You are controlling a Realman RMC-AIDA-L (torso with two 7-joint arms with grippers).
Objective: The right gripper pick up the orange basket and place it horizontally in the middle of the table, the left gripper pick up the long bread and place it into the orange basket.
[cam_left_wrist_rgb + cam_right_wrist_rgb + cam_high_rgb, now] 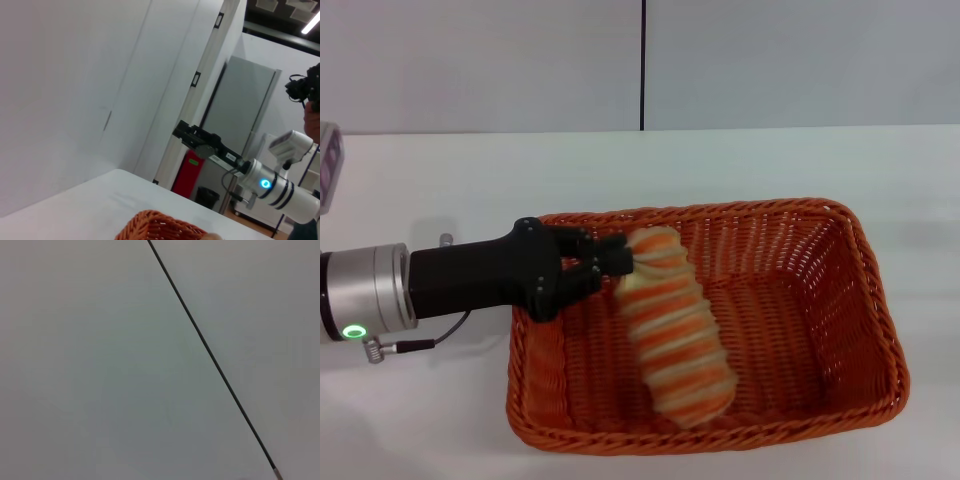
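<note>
The blocky black left gripper [618, 257] pinches one ridged end of the long bread [675, 325], a cream-and-orange striped loaf slanting into the rectangular woven orange basket [873, 300], which sits on the smooth white table [440, 180].

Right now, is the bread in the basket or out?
In. The bread lies within the basket rim, one end at the left gripper.

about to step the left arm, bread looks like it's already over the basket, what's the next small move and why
Probably open the left gripper and let go. It grips the long bread by its far end, and the loaf already lies inside the orange basket, its near end on the basket floor.
</note>
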